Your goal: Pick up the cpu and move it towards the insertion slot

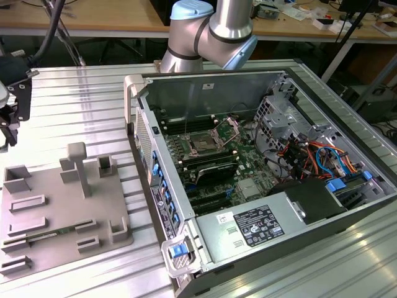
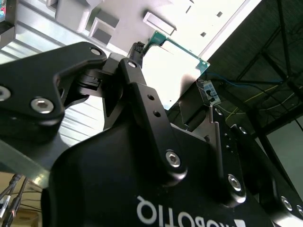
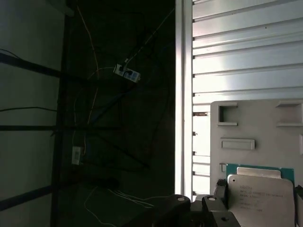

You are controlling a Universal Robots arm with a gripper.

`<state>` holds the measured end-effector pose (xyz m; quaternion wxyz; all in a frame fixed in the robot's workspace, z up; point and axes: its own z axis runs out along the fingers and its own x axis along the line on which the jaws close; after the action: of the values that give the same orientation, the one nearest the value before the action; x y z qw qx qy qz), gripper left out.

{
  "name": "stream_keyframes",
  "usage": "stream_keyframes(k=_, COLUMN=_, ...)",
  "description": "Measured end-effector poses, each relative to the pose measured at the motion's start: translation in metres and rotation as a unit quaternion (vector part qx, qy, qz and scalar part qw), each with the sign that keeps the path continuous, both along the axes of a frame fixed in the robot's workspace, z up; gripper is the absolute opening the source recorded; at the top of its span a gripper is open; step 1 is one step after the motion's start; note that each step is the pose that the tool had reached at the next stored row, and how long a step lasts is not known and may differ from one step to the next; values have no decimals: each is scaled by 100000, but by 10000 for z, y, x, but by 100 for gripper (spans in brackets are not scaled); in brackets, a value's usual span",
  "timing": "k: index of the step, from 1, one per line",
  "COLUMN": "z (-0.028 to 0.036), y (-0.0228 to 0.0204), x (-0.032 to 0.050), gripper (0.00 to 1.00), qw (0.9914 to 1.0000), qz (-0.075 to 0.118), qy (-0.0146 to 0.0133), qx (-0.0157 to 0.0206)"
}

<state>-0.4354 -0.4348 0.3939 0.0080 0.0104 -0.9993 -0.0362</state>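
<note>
The cpu [image 3: 259,198] is a flat square chip with a pale silvery face and a green rim. It sits between my gripper's fingers [image 3: 220,189] in the first wrist view, over the grey plastic tray [image 3: 251,123]. The second wrist view shows the cpu [image 2: 174,64] as a bright square beyond a black finger [image 2: 136,53]. My gripper [image 1: 13,102] hangs at the exterior view's far left, above the ribbed table and beyond the tray [image 1: 62,211], shut on the cpu. The insertion slot [image 1: 201,144], its metal clamp plate [image 1: 228,129] raised, lies inside the open computer case, well off to the exterior view's right.
The open computer case [image 1: 260,180] has tall metal walls, a drive cage, cables and a power supply [image 1: 254,226]. Raised blocks [image 1: 77,164] stand up from the tray. The table edge [image 3: 182,94] drops to a dark floor with cables.
</note>
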Motion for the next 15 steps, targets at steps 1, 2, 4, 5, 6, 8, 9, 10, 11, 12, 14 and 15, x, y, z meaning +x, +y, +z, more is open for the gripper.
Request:
stream_keyframes(k=1, z=15, y=0, x=0, gripper=55, qw=100000, qz=1, qy=-1, qx=0)
stream_keyframes(k=2, z=32, y=0, x=0, gripper=55, qw=100000, qz=1, qy=1, qx=-1)
stream_keyframes(k=4, z=72, y=0, x=0, gripper=55, qw=100000, qz=2, qy=-4, qx=2)
stream_keyframes(k=5, z=85, y=0, x=0, gripper=55, qw=100000, qz=1, qy=-5, qx=1)
stream_keyframes(k=6, z=112, y=0, x=0, gripper=55, qw=100000, qz=3, qy=-4, qx=0)
stream_keyframes(k=8, z=142, y=0, x=0, gripper=55, qw=100000, qz=2, qy=-1, qx=-3)
stream_keyframes(k=9, z=158, y=0, x=0, gripper=55, qw=100000, qz=2, qy=-1, qx=0)
stream_keyframes(k=10, z=170, y=0, x=0, gripper=55, qw=100000, qz=-1, qy=-1, qx=-1)
stream_keyframes(k=11, z=191, y=0, x=0, gripper=55, qw=100000, qz=-1, qy=-4, qx=-1)
stream_keyframes(k=12, z=216, y=0, x=0, gripper=55, qw=100000, qz=1, qy=-2, qx=-1)
stream_keyframes(k=14, z=239, y=0, x=0, gripper=55, qw=100000, qz=3, qy=-4, qx=0)
stream_keyframes(k=15, z=249, y=0, x=0, gripper=55, qw=100000, qz=1, qy=-4, qx=1)
